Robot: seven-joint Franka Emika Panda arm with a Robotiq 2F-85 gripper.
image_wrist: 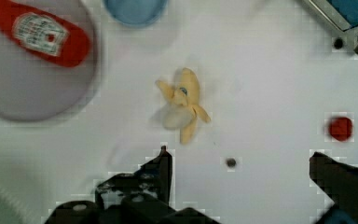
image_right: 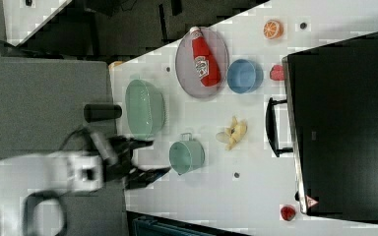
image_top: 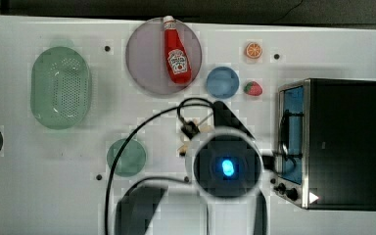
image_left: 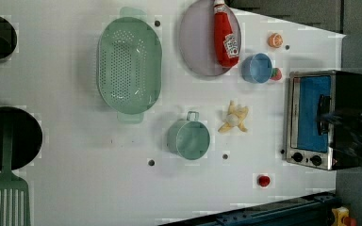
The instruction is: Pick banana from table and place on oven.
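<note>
Banana (image_wrist: 182, 105) near Heinz-labelled ketchup bottle (image_wrist: 39, 32)

top: straight above counter (image_top: 39, 196) | left, right: high, steep, wider | wrist: close, down | shared: oven (image_top: 342, 142) and surroundings

Lighting is bright and even across all 4 views, and the white table (image_top: 54, 196) looks nearly washed out, with only soft, faint shadows. Everything is blocky and smeared from compression, with pale square patches on the tabletop. In the top view, the arm's wrist housing (image_top: 227, 166) above the gripper is a blurry ring with a glowing blue light. In the right view the arm (image_right: 54, 179) is soft and smeared. In the wrist view, the banana (image_wrist: 182, 105) ahead of the gripper (image_wrist: 240, 163) casts a faint shadow, and the ketchup bottle (image_wrist: 39, 31) farther off looks streaked.
</note>
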